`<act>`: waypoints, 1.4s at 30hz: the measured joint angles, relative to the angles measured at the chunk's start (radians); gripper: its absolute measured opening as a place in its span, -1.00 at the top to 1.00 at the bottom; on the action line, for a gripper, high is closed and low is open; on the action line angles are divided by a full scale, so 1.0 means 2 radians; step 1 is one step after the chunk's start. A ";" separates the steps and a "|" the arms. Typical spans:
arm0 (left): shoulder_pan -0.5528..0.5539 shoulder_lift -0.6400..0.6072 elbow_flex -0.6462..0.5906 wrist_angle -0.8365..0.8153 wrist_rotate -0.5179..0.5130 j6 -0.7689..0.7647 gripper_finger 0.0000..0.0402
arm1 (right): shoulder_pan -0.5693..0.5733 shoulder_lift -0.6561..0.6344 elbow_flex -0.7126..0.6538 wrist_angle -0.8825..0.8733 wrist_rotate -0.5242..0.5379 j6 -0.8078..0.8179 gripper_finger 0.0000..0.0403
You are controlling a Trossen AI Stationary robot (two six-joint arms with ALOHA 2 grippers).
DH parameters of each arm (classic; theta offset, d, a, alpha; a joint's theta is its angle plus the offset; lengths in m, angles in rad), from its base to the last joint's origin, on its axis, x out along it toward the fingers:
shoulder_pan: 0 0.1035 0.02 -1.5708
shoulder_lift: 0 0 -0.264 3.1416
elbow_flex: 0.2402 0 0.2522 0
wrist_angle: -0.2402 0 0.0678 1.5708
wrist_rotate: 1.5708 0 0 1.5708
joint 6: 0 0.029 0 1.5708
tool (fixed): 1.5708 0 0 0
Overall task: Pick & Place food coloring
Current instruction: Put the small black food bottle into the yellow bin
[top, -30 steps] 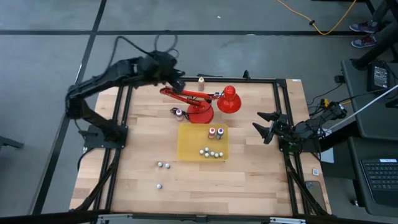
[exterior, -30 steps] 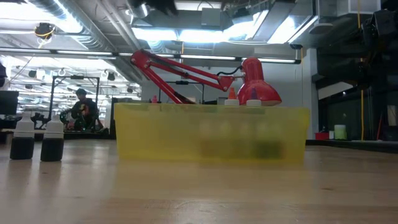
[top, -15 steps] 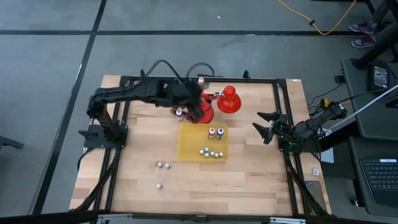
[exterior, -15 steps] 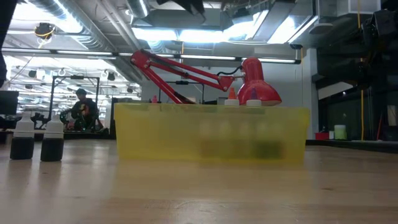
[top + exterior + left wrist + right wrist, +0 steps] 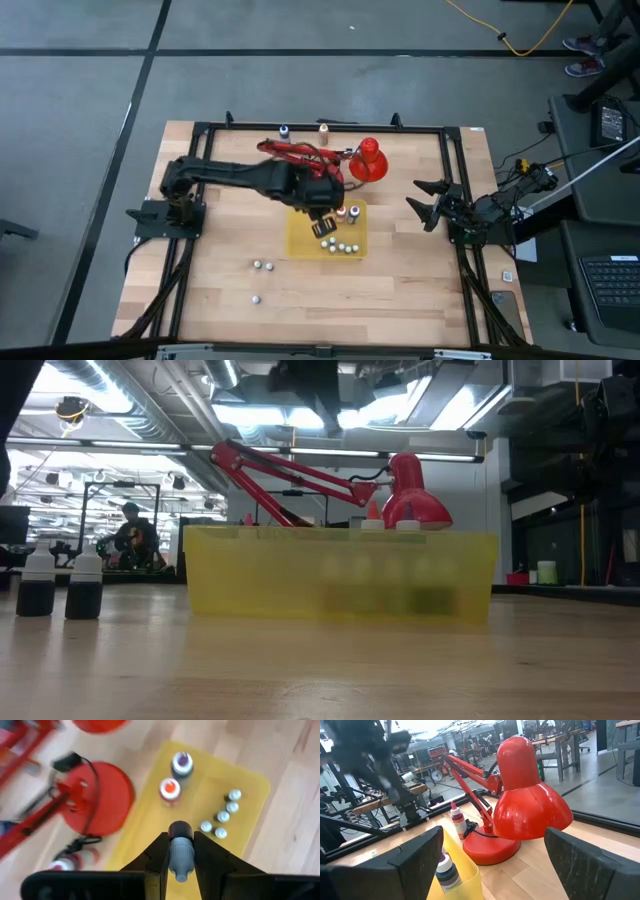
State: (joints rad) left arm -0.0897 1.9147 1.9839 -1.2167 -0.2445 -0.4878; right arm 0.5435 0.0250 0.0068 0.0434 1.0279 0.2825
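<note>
Left hand (image 5: 180, 851) is closed on one small food coloring bottle (image 5: 180, 852), pinched between the two fingers with its white cap pointing back toward the wrist. In the high view the left hand (image 5: 322, 218) hangs over the yellow tray (image 5: 300, 240), near the tray's edge closest to the red desk lamp (image 5: 345, 165). The tray sits about mid-tabletop.

Already in the tray: two upright bottles (image 5: 346, 213) at the corner nearest the lamp shade, and a cluster of white-capped ones (image 5: 338, 244) toward the opposite edge. Loose bottles remain on the tabletop: three (image 5: 260, 272) toward the near-left part, two (image 5: 303, 130) by the far edge, and one beside the lamp base in the left wrist view.

Right hand (image 5: 428, 203) waits at the right edge of the tabletop, fingers spread wide, holding nothing.

Step in hand, as judged: the place phase, carried bottle above the tray. Next move calls for lowering over bare tray floor, clear of the two upright bottles, then releasing.
</note>
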 joint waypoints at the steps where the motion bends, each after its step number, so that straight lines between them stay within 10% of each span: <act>1: -0.002 0.008 0.000 0.000 0.006 0.000 0.68 | 0.000 0.000 0.000 0.000 0.000 0.000 -0.72; 42: -0.069 0.099 -0.136 0.078 0.028 -0.108 0.68 | 0.000 0.000 0.000 0.000 0.000 -0.001 -0.72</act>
State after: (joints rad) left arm -0.2283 2.1124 1.7123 -1.0610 -0.1877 -0.7036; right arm 0.5438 0.0253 0.0070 0.0433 1.0279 0.2809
